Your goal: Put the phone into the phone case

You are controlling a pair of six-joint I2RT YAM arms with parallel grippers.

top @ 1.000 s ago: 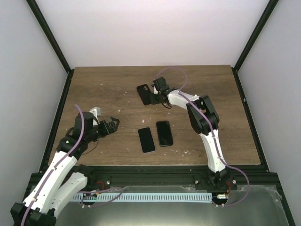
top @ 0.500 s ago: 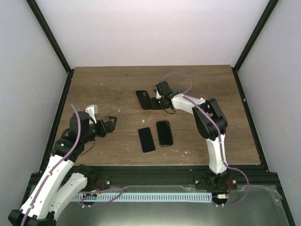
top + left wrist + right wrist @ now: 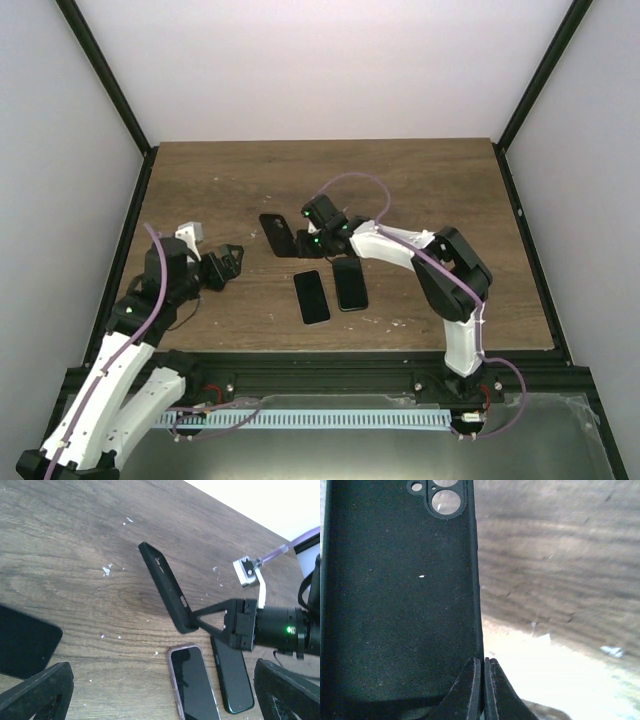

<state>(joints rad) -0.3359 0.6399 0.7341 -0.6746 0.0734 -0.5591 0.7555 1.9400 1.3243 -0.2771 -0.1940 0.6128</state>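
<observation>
Two dark-screened slabs lie side by side near the front middle. The left one is the phone [image 3: 311,296] [image 3: 192,682], and a clear rim runs round its edges. Whether that rim is the phone case I cannot tell; no separate clear shell shows. My right gripper [image 3: 300,243] [image 3: 483,680] is shut on the edge of an opaque black cover [image 3: 277,234] [image 3: 165,585] [image 3: 395,595] with camera cutouts. It holds the cover tilted up off the wood, just behind the phone. To the left, my left gripper [image 3: 232,262] [image 3: 162,700] stands open and empty, pointing toward them.
The second slab [image 3: 349,284] [image 3: 232,680] lies right of the phone, partly under the right wrist. Another black rounded slab [image 3: 25,640] shows at the left edge of the left wrist view. White specks dot the wooden table [image 3: 450,200]. Black frame posts border its sides.
My right gripper has closed on the black cover and carried it left and toward the front, raising it on edge. The left arm has shifted slightly left, still open.
</observation>
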